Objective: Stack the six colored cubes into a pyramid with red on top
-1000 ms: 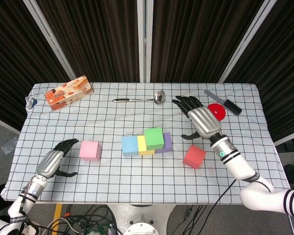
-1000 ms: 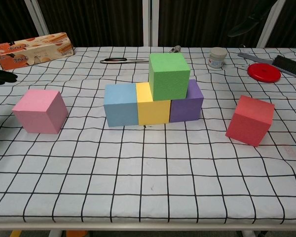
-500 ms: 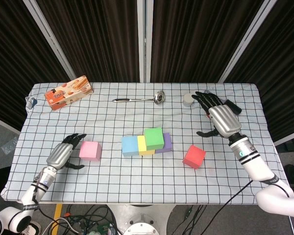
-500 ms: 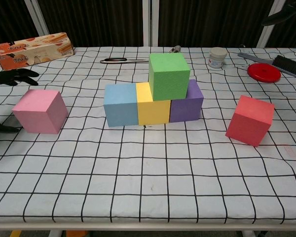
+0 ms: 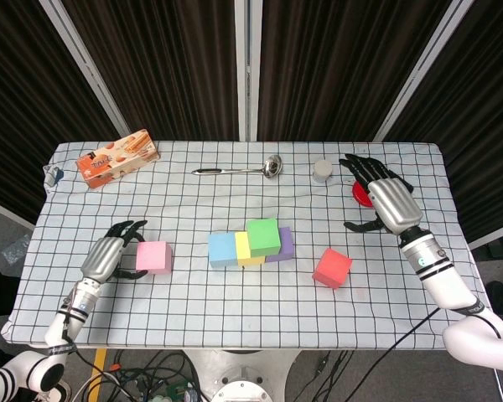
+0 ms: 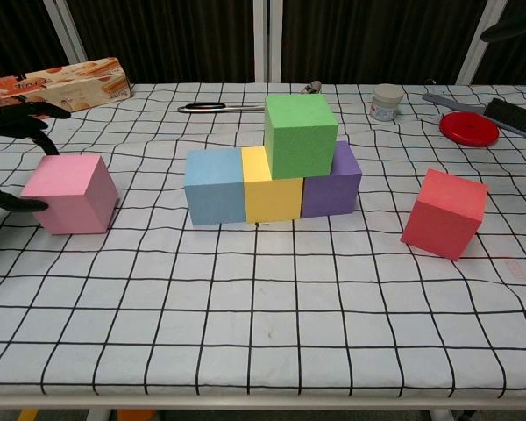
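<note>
Now your left hand [image 5: 106, 255] sits just left of the pink foam cube [image 5: 153, 257], fingers spread around its left side; whether they touch it, I cannot tell. Your right hand [image 5: 384, 201] hovers, fingers apart and empty, far right, well away from it.

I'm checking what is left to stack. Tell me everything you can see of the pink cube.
The pink cube is a plain, matte block, foam-like in look, resting flat on the checked tablecloth left of the stacked cubes and apart from them. The left robot hand is at its outer side, fingers spread around it; a firm grip cannot be confirmed.
</note>
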Tool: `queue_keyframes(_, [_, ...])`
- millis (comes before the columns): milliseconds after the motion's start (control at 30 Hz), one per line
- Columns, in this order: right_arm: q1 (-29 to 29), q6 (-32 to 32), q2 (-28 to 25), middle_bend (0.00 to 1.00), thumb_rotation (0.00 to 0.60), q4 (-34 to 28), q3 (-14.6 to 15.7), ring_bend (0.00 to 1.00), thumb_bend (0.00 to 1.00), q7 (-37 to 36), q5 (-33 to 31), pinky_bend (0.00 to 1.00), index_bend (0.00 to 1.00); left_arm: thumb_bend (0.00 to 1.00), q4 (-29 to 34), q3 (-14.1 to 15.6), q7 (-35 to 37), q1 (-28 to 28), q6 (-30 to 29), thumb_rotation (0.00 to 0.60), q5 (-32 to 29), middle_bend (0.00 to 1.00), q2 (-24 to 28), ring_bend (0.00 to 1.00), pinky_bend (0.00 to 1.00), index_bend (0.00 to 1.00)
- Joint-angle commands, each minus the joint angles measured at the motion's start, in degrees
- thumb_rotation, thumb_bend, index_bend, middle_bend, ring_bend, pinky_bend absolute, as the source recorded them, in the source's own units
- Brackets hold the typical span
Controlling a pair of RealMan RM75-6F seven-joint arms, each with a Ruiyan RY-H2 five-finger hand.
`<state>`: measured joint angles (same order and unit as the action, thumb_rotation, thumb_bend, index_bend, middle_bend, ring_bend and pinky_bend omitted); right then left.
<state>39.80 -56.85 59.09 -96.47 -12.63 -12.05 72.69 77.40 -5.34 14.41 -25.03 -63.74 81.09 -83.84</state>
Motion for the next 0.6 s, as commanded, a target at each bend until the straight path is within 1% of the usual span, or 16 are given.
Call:
queue_keyframes(33, [-0.4,-0.2,-0.3,0.00,0.600,0.2,-0.2,0.00,0.04,-0.6,0.2,0.00,0.00,0.17,1.8,-0.8,-0.3,0.2,-0.7,0.600,-0.8,0.46,0.8,0.11,0.10,0.11])
queue_keyframes(200, [-1.5,-1.4,-1.0,0.00,0.600,0.4,-0.8,0.00,0.05,-1.8,0.6,0.00,0.00,0.17,7.0,-2.5,-2.3,0.4,-2.3,0.600,-2.0,0.47,3.7,0.11,0.10,0.11])
queue_keyframes(300, [-2.1,-2.0,-1.5,0.00,0.600,0.3,-1.1,0.00,0.06,-2.1,0.5,0.00,0.00,0.17,11.3,-3.9,-4.9,-0.2,-1.8,0.600,-4.0,0.48,5.5,0.11,0.10,0.11])
queue_keyframes(367, [-2.6,-2.4,-1.7,0.00,0.600,0.3,-1.3,0.00,0.07,-2.4,0.4,0.00,0.00,0.18,14.2,-4.7,-8.2,-0.8,-0.7,0.600,-6.4,0.49,6.7,0.11,0.10,0.11])
queue_keyframes(467, [-3.5,-3.1,-1.9,0.00,0.600,0.3,-1.3,0.00,0.07,-3.2,0.6,0.00,0.00,0.18,19.3,-6.4,-15.8,-2.1,-0.2,0.600,-11.0,0.50,7.8,0.13,0.10,0.11])
queue_keyframes(567, [-4.0,-3.2,-2.1,0.00,0.600,0.6,-1.3,0.00,0.07,-3.8,0.8,0.00,0.00,0.18,23.9,-7.7,-20.4,-3.1,0.3,0.600,-15.1,0.52,8.9,0.14,0.10,0.11])
queue_keyframes(600, [-4.2,-3.2,-2.3,0.00,0.600,0.6,-1.4,0.00,0.07,-4.0,0.8,0.00,0.00,0.18,26.1,-8.3,-22.4,-3.7,0.6,0.600,-17.3,0.52,9.6,0.15,0.10,0.11])
